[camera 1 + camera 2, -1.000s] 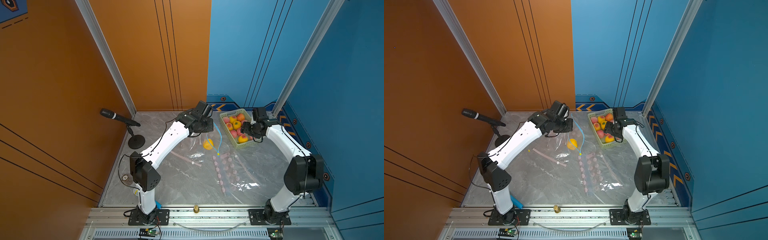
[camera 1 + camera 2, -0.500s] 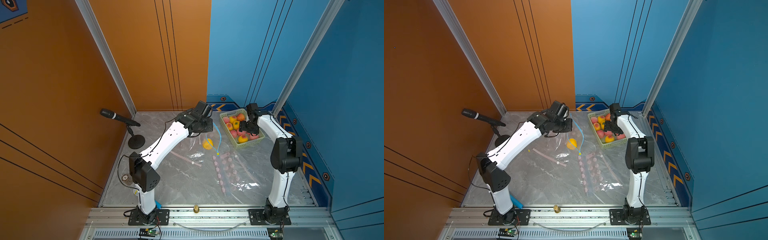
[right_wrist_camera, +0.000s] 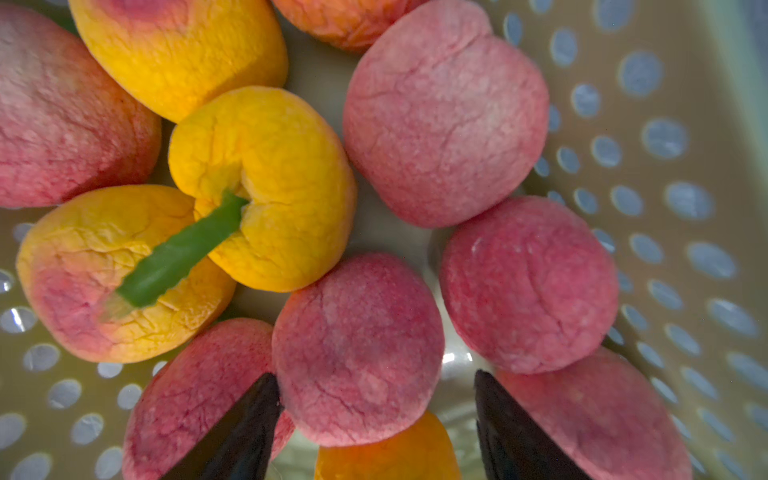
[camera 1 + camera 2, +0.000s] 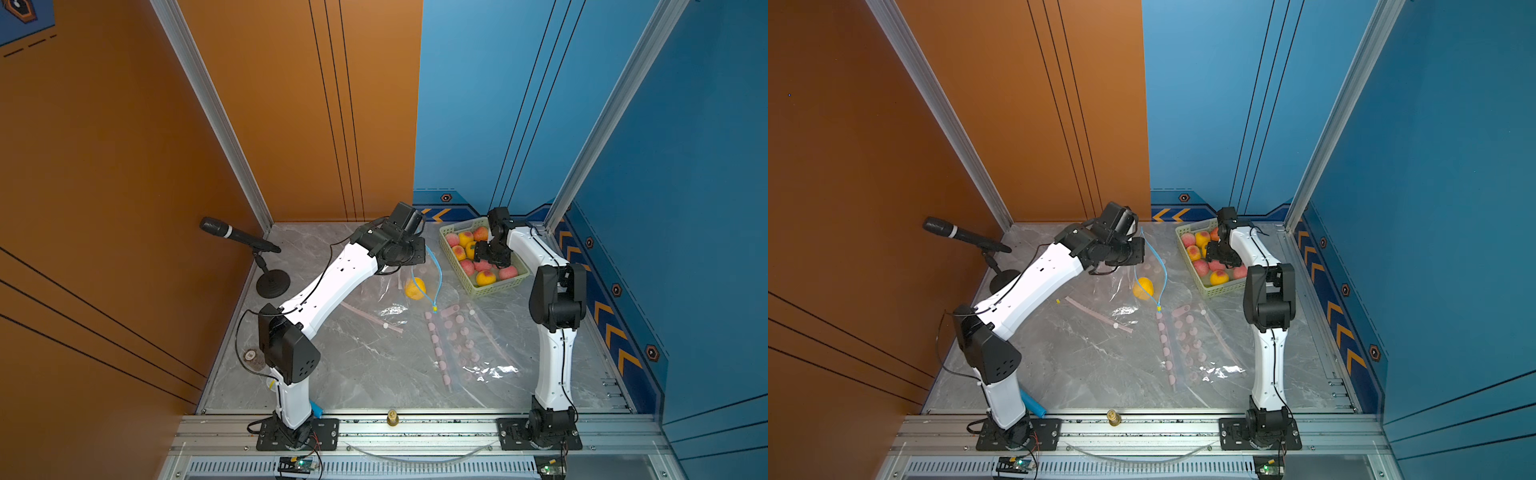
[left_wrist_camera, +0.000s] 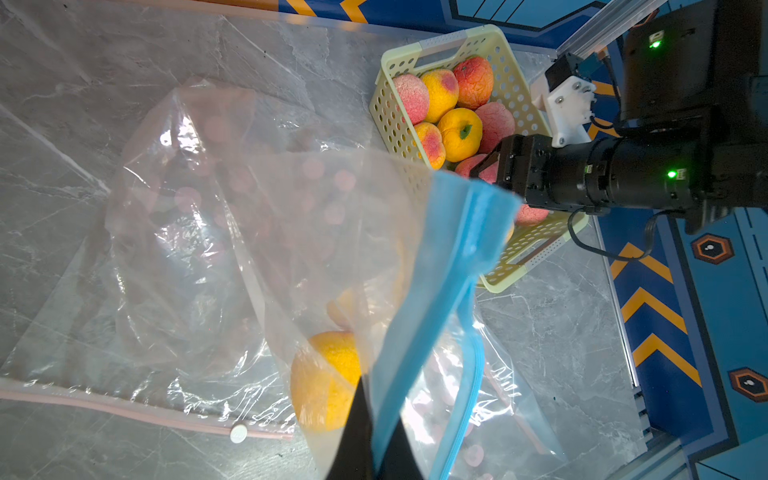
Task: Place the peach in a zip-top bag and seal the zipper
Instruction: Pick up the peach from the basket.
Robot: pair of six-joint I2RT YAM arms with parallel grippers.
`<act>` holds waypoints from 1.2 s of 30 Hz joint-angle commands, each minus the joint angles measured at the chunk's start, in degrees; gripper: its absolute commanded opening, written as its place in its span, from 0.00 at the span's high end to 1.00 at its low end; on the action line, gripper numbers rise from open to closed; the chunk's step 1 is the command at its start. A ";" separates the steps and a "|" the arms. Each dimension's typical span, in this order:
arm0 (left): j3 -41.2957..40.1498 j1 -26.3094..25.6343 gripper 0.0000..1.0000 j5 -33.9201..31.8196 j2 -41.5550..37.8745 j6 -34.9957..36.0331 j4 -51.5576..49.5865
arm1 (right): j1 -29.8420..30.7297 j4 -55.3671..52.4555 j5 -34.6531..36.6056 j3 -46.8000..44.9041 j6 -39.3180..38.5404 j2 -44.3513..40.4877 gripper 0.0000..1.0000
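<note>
A clear zip-top bag with a blue zipper hangs from my left gripper, which is shut on the zipper edge and shows in both top views. A yellow-orange peach lies inside this bag. My right gripper is down in the pale green basket. It is open around a pink peach: one finger touches it, the other stands off.
The basket holds several pink and yellow peaches. Two more bags with pink zippers lie flat on the marble table. A microphone on a stand is at the back left. Walls close in on three sides.
The right arm has folded in and brought its gripper from the basket's near right side down among the peaches. The left arm still holds the bag in the same place.
</note>
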 commanded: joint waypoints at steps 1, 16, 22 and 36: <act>0.05 -0.06 1.00 -0.91 0.04 0.74 -0.28 | 0.32 -1.98 -0.47 1.63 0.40 1.26 0.27; -0.53 0.14 1.00 -1.09 0.06 0.39 -0.23 | 0.57 -1.92 -0.23 1.22 0.30 0.71 0.41; -0.33 0.44 1.00 -0.67 0.35 0.19 -0.37 | 1.43 -1.81 0.10 -0.32 0.19 -5.29 0.53; 0.76 1.85 1.00 -0.18 1.19 -0.72 -0.38 | 8.02 12.28 -8.93 -24.07 5.12 -37.50 0.58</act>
